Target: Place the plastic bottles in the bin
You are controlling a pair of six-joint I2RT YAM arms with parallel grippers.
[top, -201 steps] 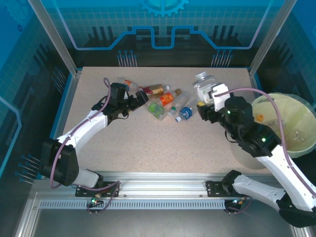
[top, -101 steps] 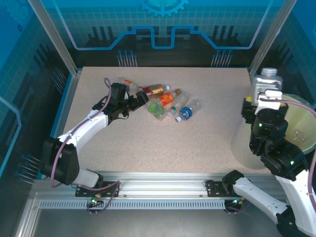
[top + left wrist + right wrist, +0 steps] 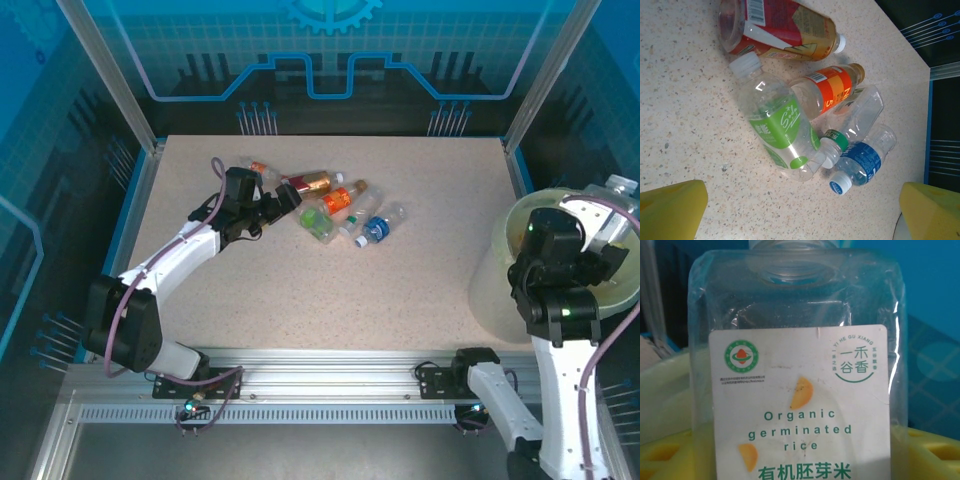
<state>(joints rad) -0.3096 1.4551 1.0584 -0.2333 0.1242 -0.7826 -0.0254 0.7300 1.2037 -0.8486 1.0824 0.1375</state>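
The right hand [image 3: 603, 214] is gripping a white-labelled bottle [image 3: 800, 390] over the bin [image 3: 497, 275], its cap cropped in the wrist view. The left hand [image 3: 800, 212] is hanging wide open near the heaped bottles [image 3: 790, 125], its fingers [image 3: 670, 210] mostly cropped.

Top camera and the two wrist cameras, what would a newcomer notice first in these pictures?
A big clear bottle labelled Organic germinated rice looms close in the right wrist view, gripped by the right hand above the yellow-lined bin at the right edge of the table. Toward its far side, a colourful heap of small bottles lies just ahead of the open left hand.
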